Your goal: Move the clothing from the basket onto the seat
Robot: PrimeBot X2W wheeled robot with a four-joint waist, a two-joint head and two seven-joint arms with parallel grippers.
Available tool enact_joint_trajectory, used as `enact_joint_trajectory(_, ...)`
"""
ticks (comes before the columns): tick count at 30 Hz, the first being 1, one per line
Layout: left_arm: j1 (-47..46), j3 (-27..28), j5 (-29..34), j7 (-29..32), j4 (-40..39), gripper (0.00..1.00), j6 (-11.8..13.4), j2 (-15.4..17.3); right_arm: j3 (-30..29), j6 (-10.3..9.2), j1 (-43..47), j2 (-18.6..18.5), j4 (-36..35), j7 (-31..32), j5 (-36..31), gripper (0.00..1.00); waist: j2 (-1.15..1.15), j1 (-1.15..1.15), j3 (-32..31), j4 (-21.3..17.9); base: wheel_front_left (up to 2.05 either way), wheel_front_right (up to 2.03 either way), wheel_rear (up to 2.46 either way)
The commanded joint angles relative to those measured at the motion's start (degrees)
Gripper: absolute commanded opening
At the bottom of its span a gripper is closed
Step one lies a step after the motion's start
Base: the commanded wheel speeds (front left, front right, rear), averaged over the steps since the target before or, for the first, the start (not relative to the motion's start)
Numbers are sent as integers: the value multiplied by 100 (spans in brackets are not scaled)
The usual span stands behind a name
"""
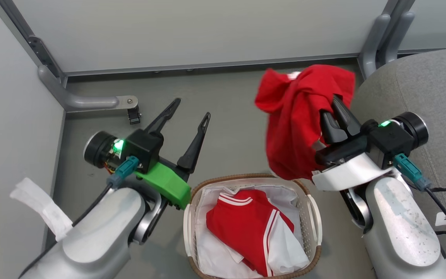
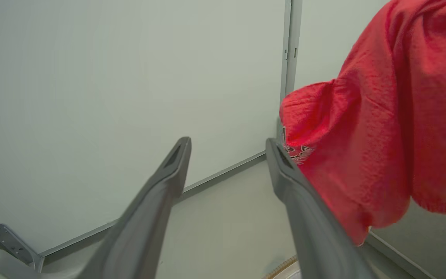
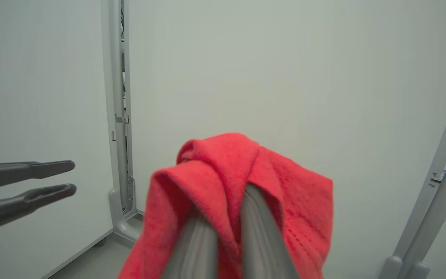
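My right gripper (image 1: 337, 106) is shut on a red garment (image 1: 298, 116) that hangs in the air above and to the right of the basket (image 1: 312, 217), close to the grey seat (image 1: 432, 81). From the right wrist, that red garment (image 3: 230, 193) drapes over both fingers. My left gripper (image 1: 190, 110) stands open and empty over the floor, left of the basket. From the left wrist, the hanging garment (image 2: 381, 128) with a small dark logo is just right of my open left gripper (image 2: 227, 145). Another red garment with white stripes (image 1: 246, 224) lies in the basket on the white liner.
Grey wall panels and metal frame posts (image 1: 381, 35) enclose the floor behind. A grey bracket with a caster (image 1: 130, 106) juts out at the back left. A strip of white tape (image 1: 41, 205) hangs off my left forearm. Cables run along my right arm.
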Motion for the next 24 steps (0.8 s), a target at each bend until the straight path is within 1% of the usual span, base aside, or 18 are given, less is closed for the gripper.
enact_joint_trajectory(1,182,139,108,-32,-42,100,3,-67,-71,-6,72,-19,6,-12,-67,0,67,0,16,-6,0,0,0)
enact_joint_trajectory(7,1060,690,487,-32,-159,100,-150,-412,-402,-6,211,-18,61,-12,-164,0,67,0,13,-28,0,0,0)
enact_joint_trajectory(12,1596,1130,775,-32,-125,100,-392,-683,-594,-6,287,-19,112,-12,-208,0,67,0,-12,-37,0,0,0)
enact_joint_trajectory(19,1934,1560,1187,-33,55,100,-688,-913,-771,-6,291,-19,161,-12,-273,0,67,0,-30,-94,0,0,0)
enact_joint_trajectory(22,2015,1708,1346,-32,121,100,-787,-995,-811,-6,314,-19,145,-12,-343,0,67,0,4,-223,0,0,0)
enact_joint_trajectory(24,2068,1796,1452,-32,148,100,-830,-1035,-825,-6,321,-19,132,-12,-380,0,67,0,56,-385,0,0,0)
